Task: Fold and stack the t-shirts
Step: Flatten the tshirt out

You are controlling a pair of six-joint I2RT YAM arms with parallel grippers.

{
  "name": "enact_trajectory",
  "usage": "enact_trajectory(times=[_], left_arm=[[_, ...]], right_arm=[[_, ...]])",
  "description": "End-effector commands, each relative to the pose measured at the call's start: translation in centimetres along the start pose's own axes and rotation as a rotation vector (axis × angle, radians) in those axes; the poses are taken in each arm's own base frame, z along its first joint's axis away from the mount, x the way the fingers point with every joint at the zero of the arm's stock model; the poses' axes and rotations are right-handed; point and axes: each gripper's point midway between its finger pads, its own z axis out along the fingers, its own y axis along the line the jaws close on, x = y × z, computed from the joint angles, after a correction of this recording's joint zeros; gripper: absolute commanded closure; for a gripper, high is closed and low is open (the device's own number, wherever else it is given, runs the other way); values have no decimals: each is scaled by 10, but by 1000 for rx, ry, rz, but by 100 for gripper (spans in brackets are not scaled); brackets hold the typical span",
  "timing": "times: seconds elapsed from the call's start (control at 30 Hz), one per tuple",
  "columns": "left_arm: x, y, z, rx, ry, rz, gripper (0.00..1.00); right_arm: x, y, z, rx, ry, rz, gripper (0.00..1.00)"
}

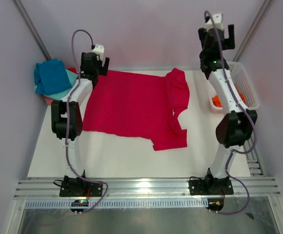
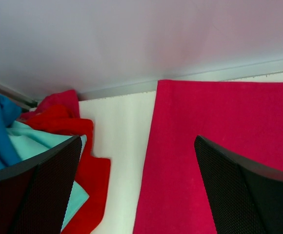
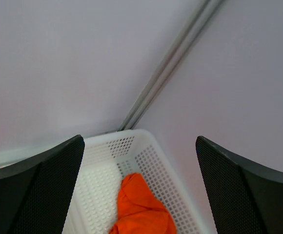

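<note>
Across the middle of the table [image 1: 107, 156] the crimson t-shirt [image 1: 131, 105] lies spread flat. Your left gripper [image 1: 93, 65] and right gripper [image 1: 215, 38] both hang released and empty; pinch its two far-edge corners together, then fold squarely toward you.

Left claw [image 2: 137, 190] wide open, empty, held low at far left. Right claw [image 3: 139, 190] wide open, empty, lifted high.
</note>
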Motion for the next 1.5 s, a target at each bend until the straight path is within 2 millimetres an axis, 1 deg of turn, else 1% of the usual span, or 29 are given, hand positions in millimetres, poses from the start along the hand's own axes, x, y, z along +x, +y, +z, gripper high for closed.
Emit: enact_trajectory(times=[0.0, 0.03, 0.1, 0.13, 0.17, 0.2, 0.23, 0.27, 0.3, 0.33, 0.43, 0.47, 0.57, 0.7, 0.8, 0.83, 0.9, 0.93, 0.97, 1.0, 1.03, 1.07, 1.17, 1.2, 1.3, 1.33, 1.37, 1.4, 1.47], left_arm=[[-18, 9, -30, 47, 41, -15, 1], [-23, 8, -36, 69, 51, -19, 1], [-39, 1, -48, 162, 51, -42, 1], [-31, -2, -60, 204, 117, -41, 1], [-34, -12, -69, 284, 125, -62, 1], [-44, -14, -78, 331, 120, -71, 1], [-35, -20, -92, 392, 178, -82, 1], [-39, -20, -103, 434, 181, -97, 1], [-46, -34, -118, 551, 175, -113, 1], [-35, -39, -134, 609, 236, -120, 1], [-32, -58, -171, 803, 274, -77, 1], [-16, -63, -189, 858, 362, -82, 1], [8, -65, -217, 945, 469, -22, 2], [36, -65, -229, 980, 573, 11, 6], [43, -64, -226, 951, 605, 4, 7], [43, -62, -222, 927, 603, 3, 7], [44, -58, -209, 857, 594, -24, 7], [42, -57, -208, 837, 580, -28, 7], [42, -55, -205, 818, 572, -35, 7], [48, -55, -201, 786, 590, -52, 7], [44, -54, -193, 766, 559, -61, 7], [44, -54, -189, 754, 555, -65, 7], [44, -40, -170, 633, 530, -60, 8], [43, -35, -165, 594, 526, -66, 8], [37, -19, -151, 520, 481, -94, 7], [37, -10, -146, 480, 480, -109, 7], [36, -7, -143, 465, 472, -114, 6], [39, 0, -139, 440, 480, -112, 6], [40, 4, -136, 429, 479, -103, 6]], right_arm=[[-26, -27, -26, -87, -6, 100, 1], [-5, -21, -38, -167, 94, 32, 1], [-14, -12, -65, -387, 99, 48, 1], [17, -1, -85, -495, 193, 17, 1], [22, 8, -101, -624, 181, 39, 1], [14, 0, -134, -722, 143, 24, 1], [40, 14, -153, -822, 179, -21, 1], [41, 26, -180, -971, 143, -32, 1], [58, 27, -204, -1063, 169, -92, 1], [73, 29, -228, -1133, 202, -98, 1], [112, 38, -289, -1393, 331, -118, 1], [122, 39, -307, -1461, 383, -112, 0], [149, 41, -326, -1515, 456, -115, 1], [178, 49, -310, -1431, 479, -167, 1], [181, 51, -261, -1215, 624, -126, 0], [159, 44, -236, -1108, 589, -104, 1], [156, 8, -177, -743, 587, -161, 1], [141, -9, -159, -640, 554, -192, 1], [143, -36, -141, -478, 581, -260, 0], [155, -39, -126, -433, 623, -307, 1], [152, -50, -115, -386, 624, -309, 0], [163, -71, -102, -318, 663, -302, 1], [182, -103, -75, -205, 685, -213, 1], [187, -131, -57, -115, 652, -117, 1], [203, -169, -38, -64, 586, 99, 1], [212, -168, -44, -68, 577, 183, 1], [217, -166, -46, -106, 556, 239, 1], [231, -134, -54, -322, 524, 326, 1], [229, -116, -74, -454, 471, 330, 6]])
